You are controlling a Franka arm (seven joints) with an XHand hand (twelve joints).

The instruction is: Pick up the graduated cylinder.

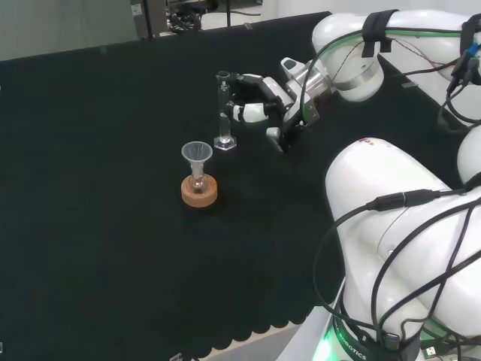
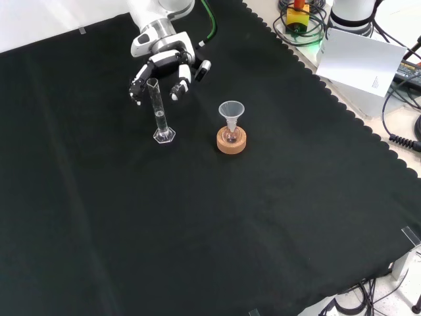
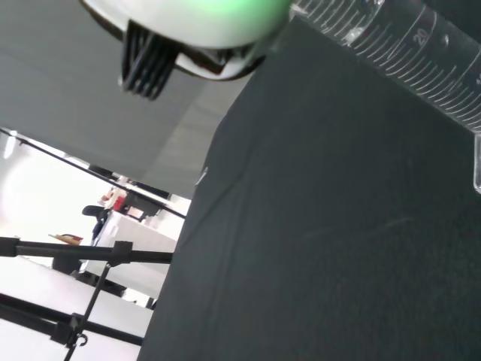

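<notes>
The graduated cylinder (image 1: 223, 111) is a slim clear tube on a hexagonal foot, standing upright on the black cloth. In the front view the cylinder (image 2: 158, 112) stands just in front of the hand (image 2: 164, 64). The hand (image 1: 263, 105) reaches in from the right in the head view, its fingers (image 1: 239, 113) loosely curved on either side of the tube's upper half, with small gaps still showing. In the wrist view the cylinder's printed scale (image 3: 406, 53) runs close by, to the right of a blurred white part of the hand (image 3: 195, 19).
A clear funnel (image 1: 197, 153) sits in a small flask on a cork ring (image 1: 199, 192), near the cylinder's foot; in the front view the cork ring (image 2: 231, 141) lies to the cylinder's right. The arm's white links (image 1: 391, 210) stand at the head view's right.
</notes>
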